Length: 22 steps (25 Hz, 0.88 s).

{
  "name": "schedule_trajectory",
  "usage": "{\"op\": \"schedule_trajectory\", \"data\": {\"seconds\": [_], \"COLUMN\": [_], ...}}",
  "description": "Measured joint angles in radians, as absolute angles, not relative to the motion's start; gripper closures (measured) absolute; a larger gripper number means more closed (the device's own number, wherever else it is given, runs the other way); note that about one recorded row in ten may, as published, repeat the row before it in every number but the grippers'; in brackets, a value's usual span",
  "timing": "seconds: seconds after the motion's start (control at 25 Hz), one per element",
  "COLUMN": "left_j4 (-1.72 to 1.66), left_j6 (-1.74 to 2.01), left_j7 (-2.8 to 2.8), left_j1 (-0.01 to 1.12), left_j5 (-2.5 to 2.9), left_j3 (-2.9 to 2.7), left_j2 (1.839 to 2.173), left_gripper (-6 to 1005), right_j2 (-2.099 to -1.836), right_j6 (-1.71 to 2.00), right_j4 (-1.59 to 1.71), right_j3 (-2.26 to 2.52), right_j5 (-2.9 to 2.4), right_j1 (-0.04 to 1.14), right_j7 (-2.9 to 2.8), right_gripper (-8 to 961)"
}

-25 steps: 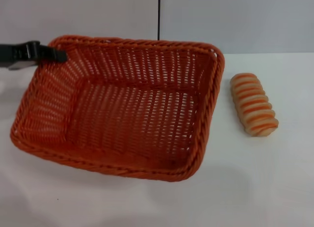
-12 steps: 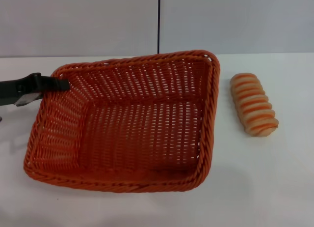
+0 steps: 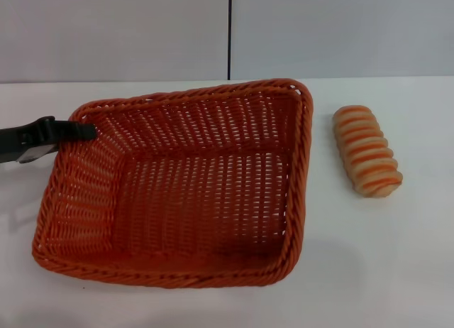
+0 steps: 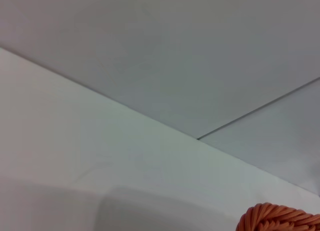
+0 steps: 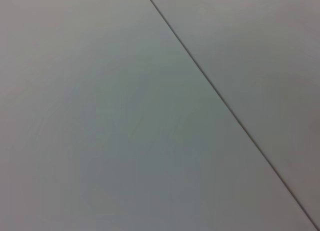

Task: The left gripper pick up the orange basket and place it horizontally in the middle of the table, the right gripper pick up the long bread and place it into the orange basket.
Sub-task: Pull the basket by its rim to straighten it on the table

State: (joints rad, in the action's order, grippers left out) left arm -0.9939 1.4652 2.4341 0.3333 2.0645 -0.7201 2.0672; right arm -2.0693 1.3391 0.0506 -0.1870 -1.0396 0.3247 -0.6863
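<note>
Left gripper (image 3: 89, 131) at orange basket (image 3: 177, 193) rim, basket's long axis lying skewed.

The head view looks forward and down over the whole counter (image 3: 369, 271). The left wrist view sits low and close, sharing only the orange basket (image 4: 280, 218) rim. The right wrist view faces blank wall.

Grey wall (image 3: 113, 30); dark vertical seam (image 3: 230, 30)

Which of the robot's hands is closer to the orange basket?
The left. The left hand is at the orange basket's far-left corner rim; the right hand is not in view in any picture.
</note>
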Motion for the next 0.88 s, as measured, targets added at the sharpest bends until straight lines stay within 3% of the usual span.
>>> {"op": "schedule_trajectory", "data": {"seconds": [0.44,0.76,0.88], "left_j4": [-1.002,-1.010,-1.018], "left_j6": [1.473,1.492,1.520], "left_j7": [2.432,2.453,2.460], "left_j1": [0.333,0.339,0.345], "left_j5": [2.047,2.056,2.074], "left_j3": [-0.719,-0.719,-0.719], "left_j2": [2.059,2.053,2.048], "left_gripper": [716,487,452], "right_j2": [-2.068,-2.068,-2.068], "right_j6": [1.339,1.339,1.339], "right_j4": [0.053,0.061,0.062], "right_j3": [-0.185,-0.186,-0.186], "right_j5": [-1.040,-1.040,-1.040], "right_j1": [0.328,0.329,0.330], "right_j7": [-0.684,-0.684,-0.684], "right_gripper": [133,133,133]}}
